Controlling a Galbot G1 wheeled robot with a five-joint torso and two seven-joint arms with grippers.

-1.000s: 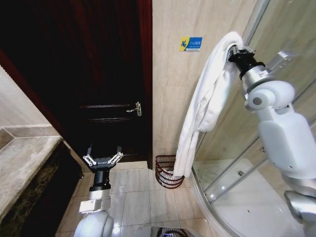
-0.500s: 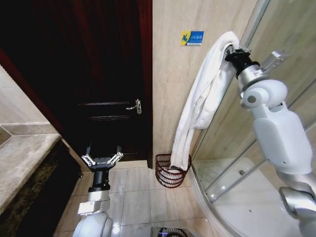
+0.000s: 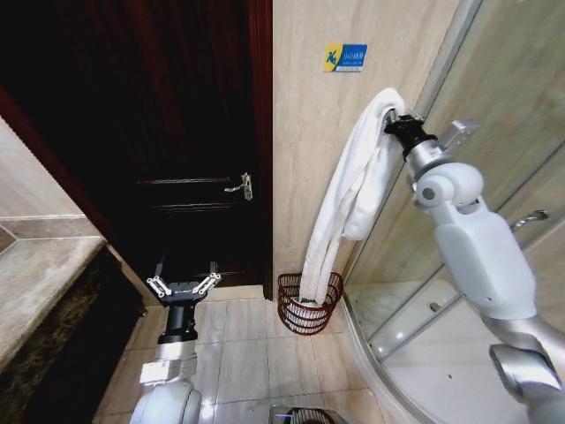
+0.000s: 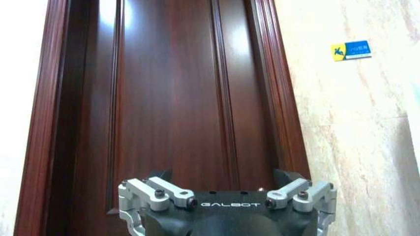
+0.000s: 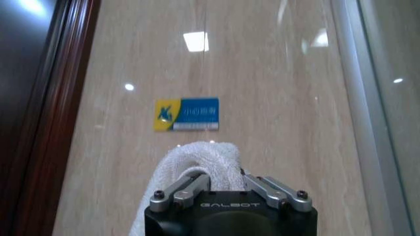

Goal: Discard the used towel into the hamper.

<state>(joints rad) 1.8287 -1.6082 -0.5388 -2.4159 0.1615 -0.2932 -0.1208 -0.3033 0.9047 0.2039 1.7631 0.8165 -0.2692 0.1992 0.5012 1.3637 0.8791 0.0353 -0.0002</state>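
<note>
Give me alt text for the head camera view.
The right gripper holds a white towel high against a tiled wall, its lower end hanging into the wire hamper on the floor. The left gripper waits open, low before a dark door.

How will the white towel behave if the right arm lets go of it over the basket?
Probably floppy: the towel hangs in long limp folds from the right gripper. Its lower end already dips into the basket, so it should mostly pile inside. Its bulk looks large against the small basket, so part may drape over the rim.
</note>
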